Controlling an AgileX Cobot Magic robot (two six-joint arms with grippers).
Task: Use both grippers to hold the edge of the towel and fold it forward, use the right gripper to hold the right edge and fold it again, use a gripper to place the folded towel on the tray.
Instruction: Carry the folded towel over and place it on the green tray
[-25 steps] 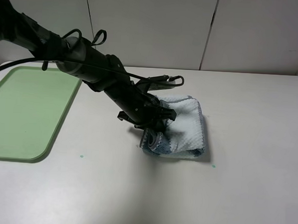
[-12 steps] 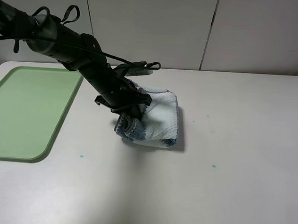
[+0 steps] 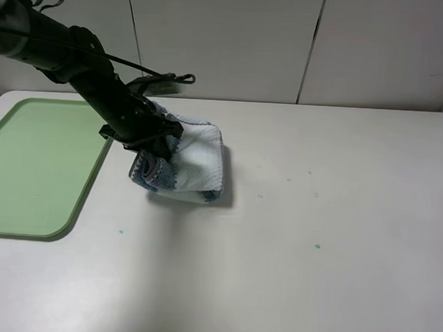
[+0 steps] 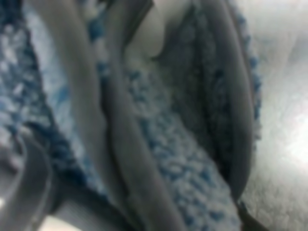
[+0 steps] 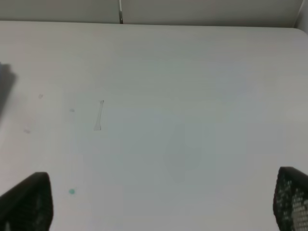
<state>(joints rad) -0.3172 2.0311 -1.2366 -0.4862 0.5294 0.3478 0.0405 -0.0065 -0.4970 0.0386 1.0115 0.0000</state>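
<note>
The folded towel (image 3: 192, 161), blue and pale striped, hangs from my left gripper (image 3: 154, 149), which is shut on its left edge. It is lifted just right of the light-green tray (image 3: 36, 164). The left wrist view is filled with blurred folds of the towel (image 4: 168, 154) and its grey hem (image 4: 120, 134). My right gripper (image 5: 159, 202) is open above bare table, with only its dark fingertips (image 5: 29, 202) showing in the right wrist view; it is out of the exterior high view.
The white table (image 3: 314, 238) stretches right of the towel. A small green speck (image 3: 317, 246) marks it, and another speck (image 3: 121, 231) lies near the tray's corner. A pale wall stands behind the table.
My left arm has carried the towel leftward and slightly back, from the table's middle to just beside the tray. The grip on it has held.
</note>
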